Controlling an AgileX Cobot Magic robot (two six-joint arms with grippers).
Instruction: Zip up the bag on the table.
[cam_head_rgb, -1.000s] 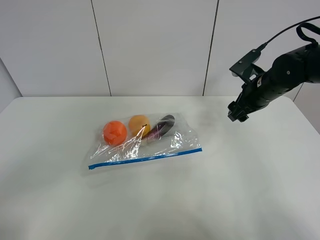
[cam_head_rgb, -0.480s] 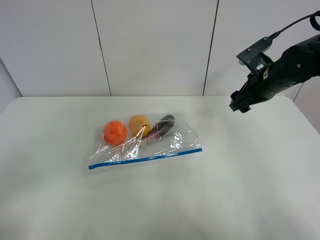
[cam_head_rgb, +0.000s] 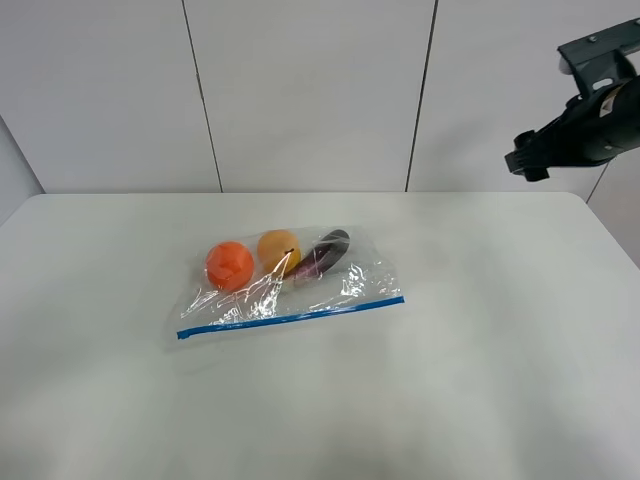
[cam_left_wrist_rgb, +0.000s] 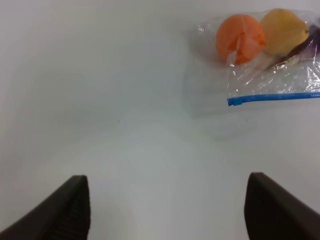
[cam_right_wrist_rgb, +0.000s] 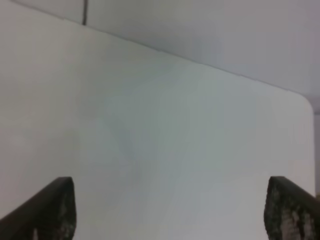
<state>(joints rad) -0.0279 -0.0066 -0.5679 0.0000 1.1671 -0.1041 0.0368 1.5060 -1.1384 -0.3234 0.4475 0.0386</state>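
While bag lies flat, right gripper raised, spread wide

- A bare robot test bench or lab, not a home.
- The large plain white table with rounded corners stands against a wall of plain pale grey panels with dark vertical seams.
- A black robot arm with a cable hangs above the table's far right corner.
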